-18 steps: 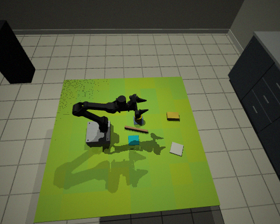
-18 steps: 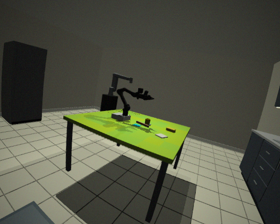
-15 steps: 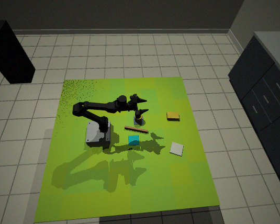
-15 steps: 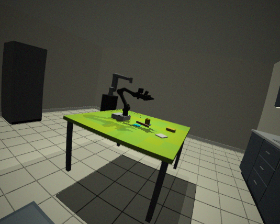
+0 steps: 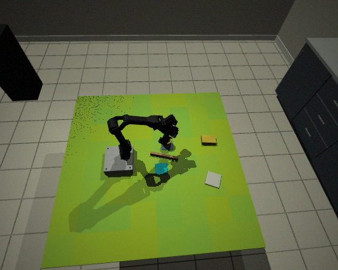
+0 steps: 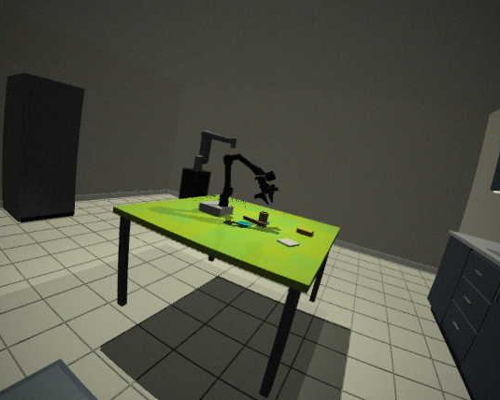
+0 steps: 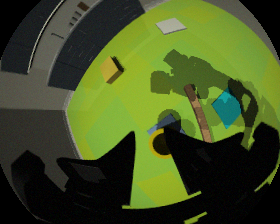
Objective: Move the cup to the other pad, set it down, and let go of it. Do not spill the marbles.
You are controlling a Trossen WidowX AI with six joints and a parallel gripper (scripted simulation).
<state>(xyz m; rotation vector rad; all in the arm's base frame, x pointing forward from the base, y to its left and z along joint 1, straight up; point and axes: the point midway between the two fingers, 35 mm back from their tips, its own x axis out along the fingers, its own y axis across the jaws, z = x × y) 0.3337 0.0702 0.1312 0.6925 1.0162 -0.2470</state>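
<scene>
A cup with a yellow rim (image 5: 169, 141) (image 6: 264, 218) (image 7: 152, 146) stands upright on a dark blue pad (image 5: 163, 148) (image 7: 175, 120). Its inside is dark and I cannot make out the marbles. A cyan pad (image 5: 160, 168) (image 6: 243, 223) (image 7: 226, 110) lies flat with nothing on it. My gripper (image 5: 170, 137) (image 6: 264, 199) (image 7: 149, 132) is partly open and points down above the cup, with nothing between its fingers. In the wrist view one finger covers part of the cup's rim.
A brown bar (image 5: 160, 154) (image 6: 250, 219) (image 7: 199, 114) lies between the blue and cyan pads. A yellow block (image 5: 208, 139) (image 6: 305, 231) (image 7: 110, 70) and a flat white tile (image 5: 213, 179) (image 6: 288, 242) (image 7: 171, 25) lie farther from the arm's base.
</scene>
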